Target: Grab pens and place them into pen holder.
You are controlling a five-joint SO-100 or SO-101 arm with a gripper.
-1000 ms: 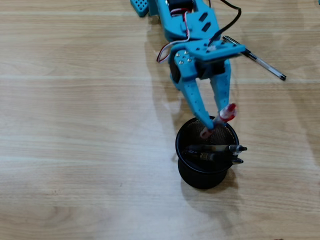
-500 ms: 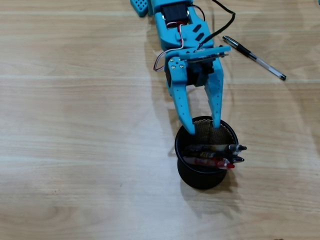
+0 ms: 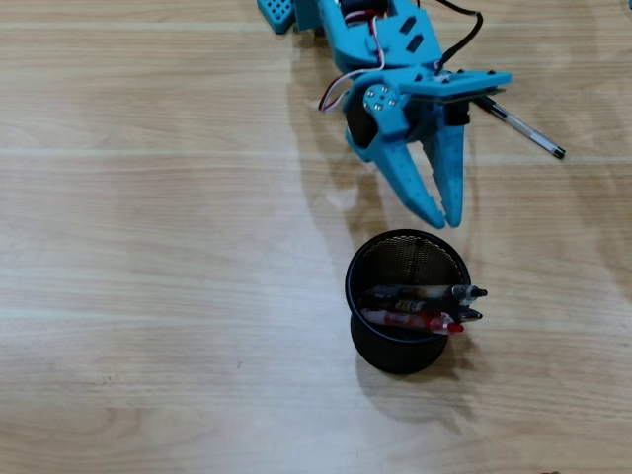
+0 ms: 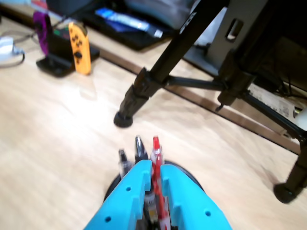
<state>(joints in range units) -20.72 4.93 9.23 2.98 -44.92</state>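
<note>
Three slim ballpoint pens (image 3: 420,306) lie across the round black wire-mesh pen holder (image 3: 367,336), just beyond the blue pincer (image 3: 443,216), seemingly nearly pressed together and empty. One clear black-capped pen (image 3: 523,131) waits beside its wrist.

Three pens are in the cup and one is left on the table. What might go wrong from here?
The last pen lies partly under the arm, close behind the gripper, so the gripper may nudge it away instead of grasping it. The three pens already stick out over the pen holder rim; a fourth could catch on them, or a bump might tip the holder.
</note>
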